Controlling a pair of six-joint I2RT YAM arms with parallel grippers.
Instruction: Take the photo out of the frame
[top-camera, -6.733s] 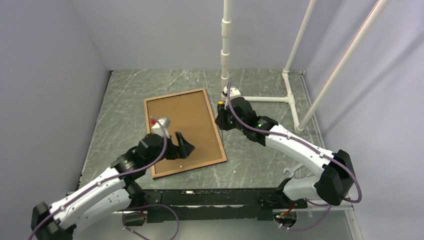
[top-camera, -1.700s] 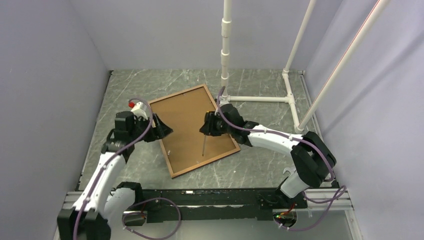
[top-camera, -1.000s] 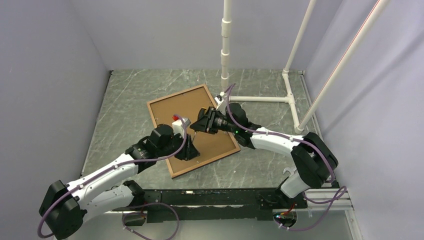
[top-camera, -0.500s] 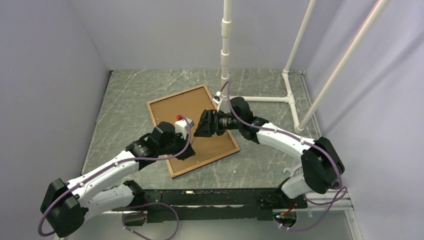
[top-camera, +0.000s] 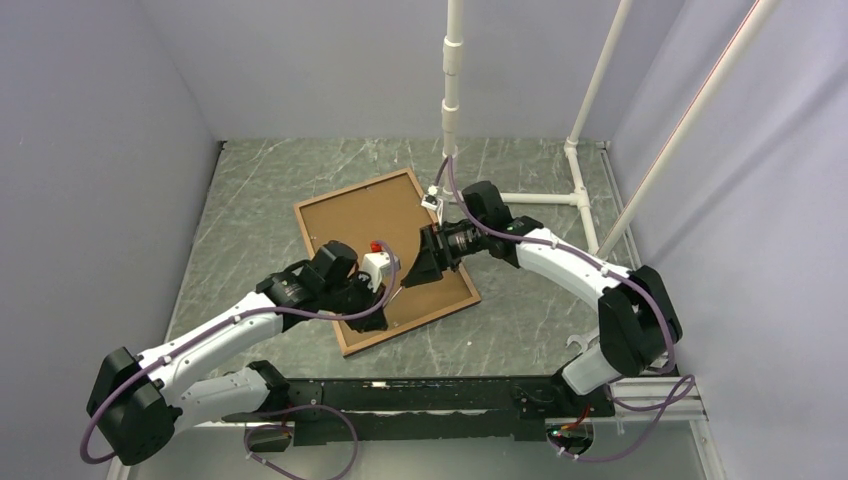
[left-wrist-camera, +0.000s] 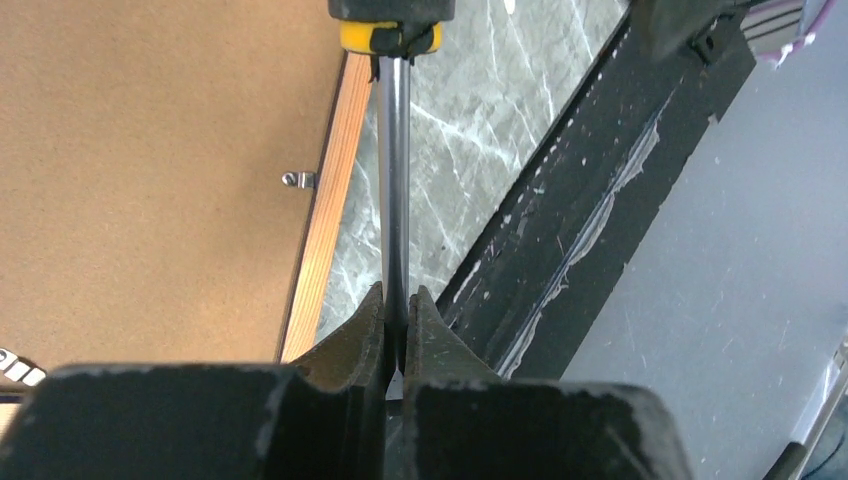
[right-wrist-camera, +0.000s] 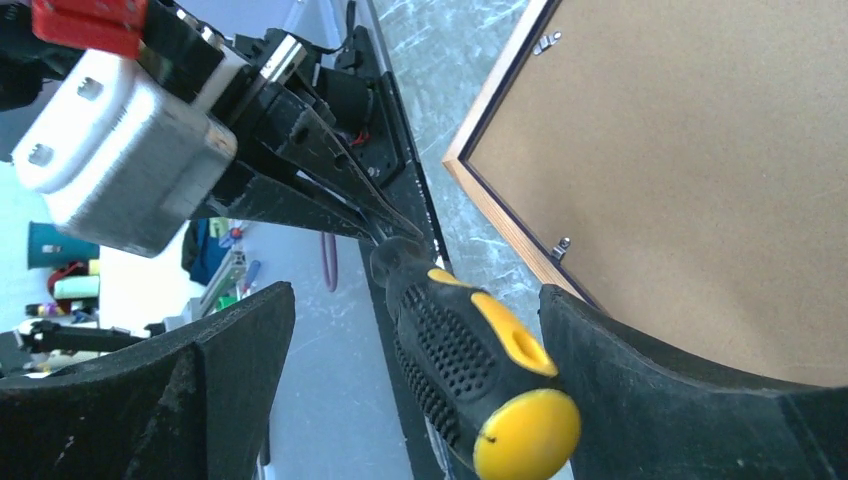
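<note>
Over an edge of the frame (left-wrist-camera: 323, 220), the left hand (left-wrist-camera: 398, 300) pinches the shaft of the screwdriver (left-wrist-camera: 393, 180) while the right hand (right-wrist-camera: 415, 300) gapes wide around its handle, likely handing it across.

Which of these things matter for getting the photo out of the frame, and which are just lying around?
In the job: frame, its hardboard back, retaining clip, screwdriver, left hand gripping its shaft, open right hand around its handle.
Lying about: wrench, white pipe stand.
</note>
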